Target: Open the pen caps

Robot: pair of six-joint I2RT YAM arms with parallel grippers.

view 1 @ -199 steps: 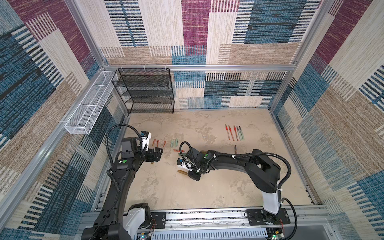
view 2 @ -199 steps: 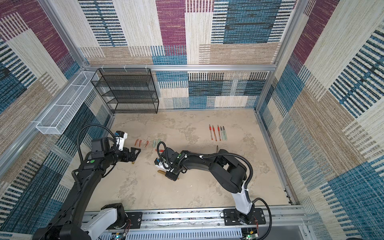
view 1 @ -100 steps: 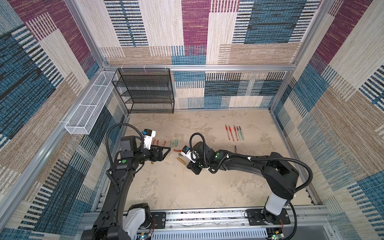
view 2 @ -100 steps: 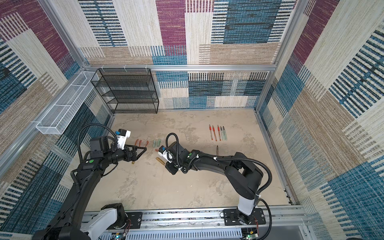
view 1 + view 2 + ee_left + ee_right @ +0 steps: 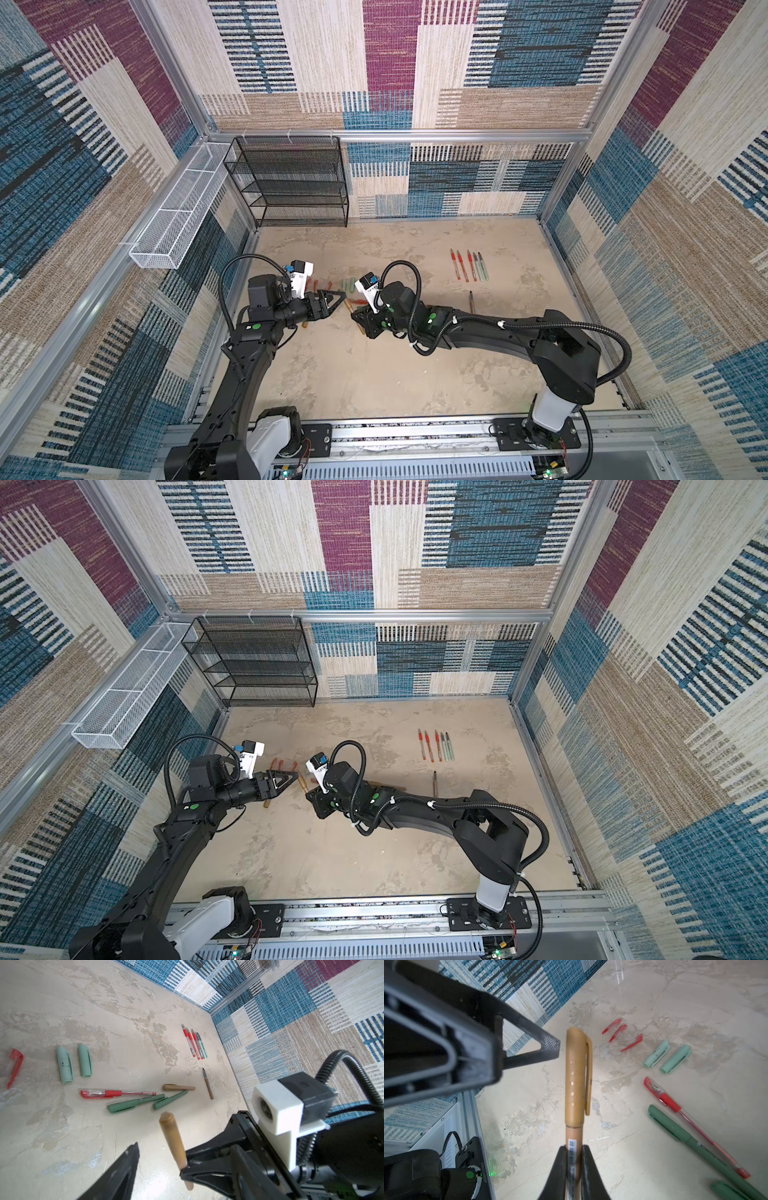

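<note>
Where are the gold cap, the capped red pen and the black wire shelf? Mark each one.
gold cap (image 5: 576,1076): right wrist view, middle of its body.
capped red pen (image 5: 114,1093): left wrist view, on its red grip.
black wire shelf (image 5: 291,183): a top view, on a middle tier.

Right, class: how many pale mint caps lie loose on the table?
2. One mint cap lies beside the other, in a row with the red caps; more may be hidden.

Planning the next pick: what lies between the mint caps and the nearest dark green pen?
A capped red pen, shown in both wrist views.
</note>
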